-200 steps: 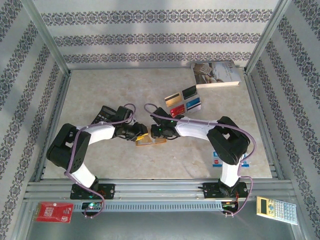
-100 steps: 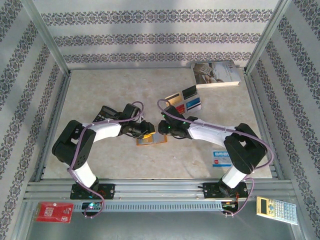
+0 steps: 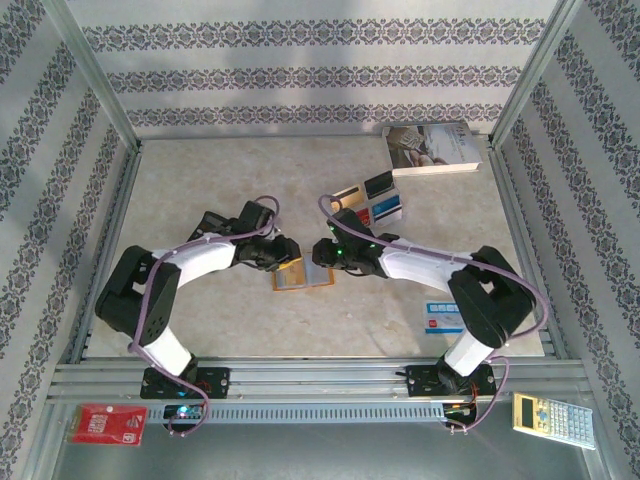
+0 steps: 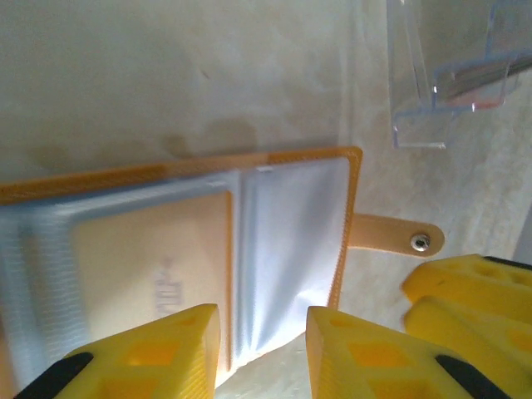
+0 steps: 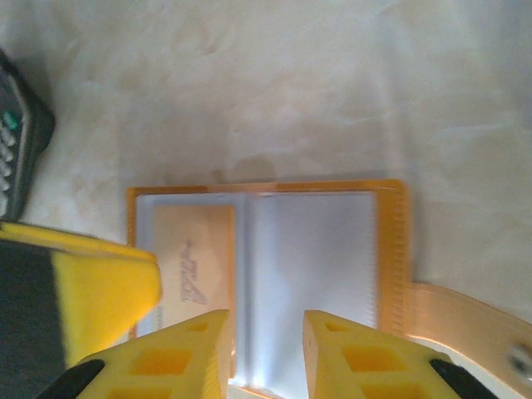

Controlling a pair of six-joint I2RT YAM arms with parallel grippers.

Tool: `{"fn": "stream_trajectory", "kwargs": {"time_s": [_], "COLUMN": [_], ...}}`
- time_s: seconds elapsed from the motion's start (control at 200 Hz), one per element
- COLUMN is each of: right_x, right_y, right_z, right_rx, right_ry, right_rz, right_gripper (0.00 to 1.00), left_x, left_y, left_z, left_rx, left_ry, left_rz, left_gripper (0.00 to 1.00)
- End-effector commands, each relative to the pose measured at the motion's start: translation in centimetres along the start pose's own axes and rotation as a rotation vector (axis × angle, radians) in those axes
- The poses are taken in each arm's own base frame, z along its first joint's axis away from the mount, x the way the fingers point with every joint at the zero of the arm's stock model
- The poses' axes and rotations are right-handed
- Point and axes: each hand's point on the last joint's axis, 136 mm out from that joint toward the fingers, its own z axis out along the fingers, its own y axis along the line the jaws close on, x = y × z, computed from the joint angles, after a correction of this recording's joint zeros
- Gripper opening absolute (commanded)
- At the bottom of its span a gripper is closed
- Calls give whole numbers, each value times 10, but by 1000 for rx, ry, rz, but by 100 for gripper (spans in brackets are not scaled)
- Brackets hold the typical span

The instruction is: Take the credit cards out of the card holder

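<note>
A second ago the card holder point(image 3: 303, 276) already lay open between the two hands. It still lies opened flat near the middle of the surface, slightly toward the near edge, blue-grey lining up. The left hand point(image 4: 262, 332) and right hand point(image 5: 266, 332) have settled side by side over its far edge, each with fingers part-way apart and nothing pinched that I can see. A tan card point(image 5: 195, 258) sits in one pocket; the other pocket looks empty. Loose cards point(image 3: 365, 203) lie toward the far right corner. I'd judge one card remains to draw out.
</note>
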Motion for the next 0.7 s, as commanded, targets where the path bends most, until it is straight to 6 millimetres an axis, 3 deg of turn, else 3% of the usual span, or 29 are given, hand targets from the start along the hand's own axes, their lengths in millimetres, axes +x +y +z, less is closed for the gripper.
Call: {"fn": "stream_trajectory", "kwargs": {"time_s": [0.0, 0.225, 0.53, 0.695], "right_x": [4, 11, 15, 17], "right_y": [23, 19, 9, 5], "right_z": [14, 35, 45, 48], "right_rx": [-112, -128, -125, -122], "right_ry": [74, 137, 167, 178], "right_rz": [-1, 43, 80, 90], "right_gripper": [29, 26, 22, 21], "left_x": [5, 7, 8, 12], "left_y": [33, 39, 32, 39], "left_z": [-14, -7, 6, 12], "left_rx": [-169, -203, -206, -228], "left_ry": [-5, 26, 60, 85], "left_rz": [37, 51, 71, 66], "left_gripper": [32, 29, 23, 21]}}
